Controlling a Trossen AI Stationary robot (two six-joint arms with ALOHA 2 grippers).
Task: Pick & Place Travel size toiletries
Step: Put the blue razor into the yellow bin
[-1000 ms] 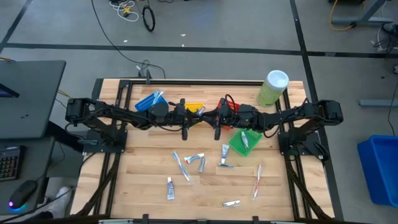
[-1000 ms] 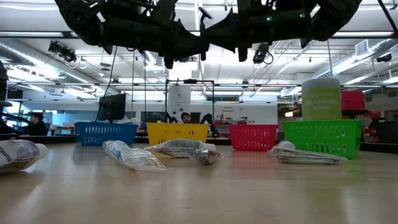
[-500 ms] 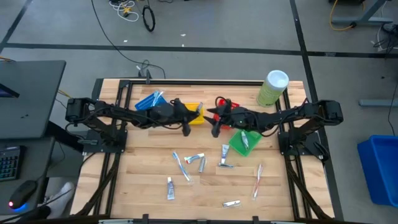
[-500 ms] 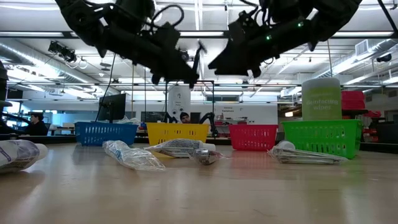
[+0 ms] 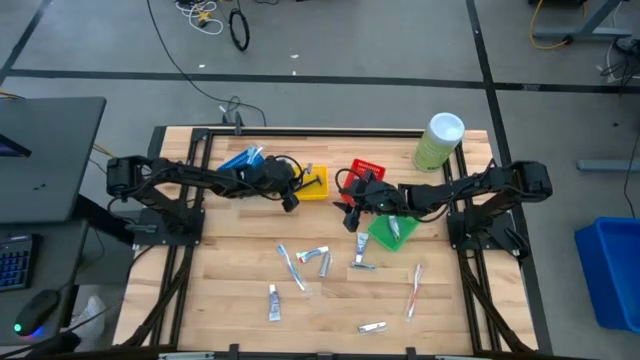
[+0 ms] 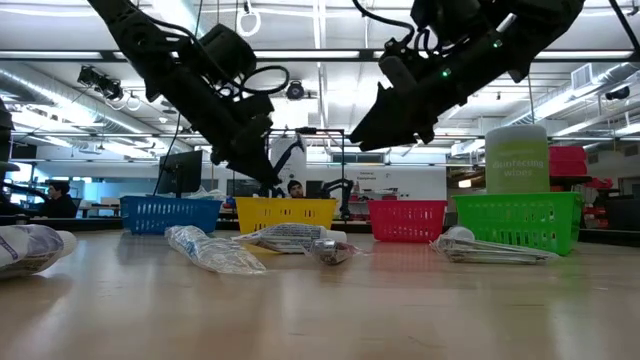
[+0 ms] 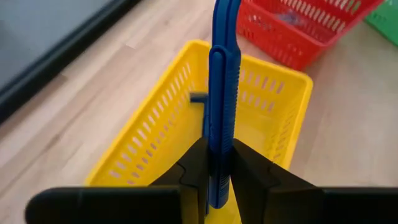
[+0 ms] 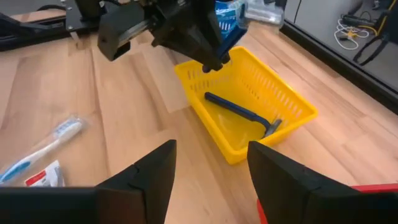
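My left gripper (image 7: 217, 155) hangs over the yellow bin (image 7: 273, 68), shut on a blue razor (image 7: 222, 81). A second blue razor (image 8: 242, 115) lies on the floor of that yellow bin (image 8: 292, 99). My right gripper (image 8: 211, 162) stands open with nothing between its fingers, above the table between the yellow bin (image 5: 313, 190) and the green bin (image 5: 393, 228). Several tubes (image 5: 318, 256) and toothbrushes (image 5: 414, 290) lie loose on the near half of the table. My left gripper pinches the blue razor's handle (image 7: 216, 177) between its two fingers, which lie along it. The fingers slant down from the table's left side. The rest of the razor sticks out past the fingertips, lifted clear above the yellow bin.
Along the far side stand a blue bin (image 5: 240, 160), a red bin (image 5: 368, 168) and a pale-green canister (image 5: 440, 140) with a white lid. A toothbrush (image 8: 43, 146) and a tube (image 8: 46, 175) lie near my right gripper. Bare wood shows at the table's near left.
Both grippers have sunk and tipped to a slant. My left gripper has gone down and toward the table's left with the blue razor, to just above the yellow bin. My right gripper has come lower beside the bins.
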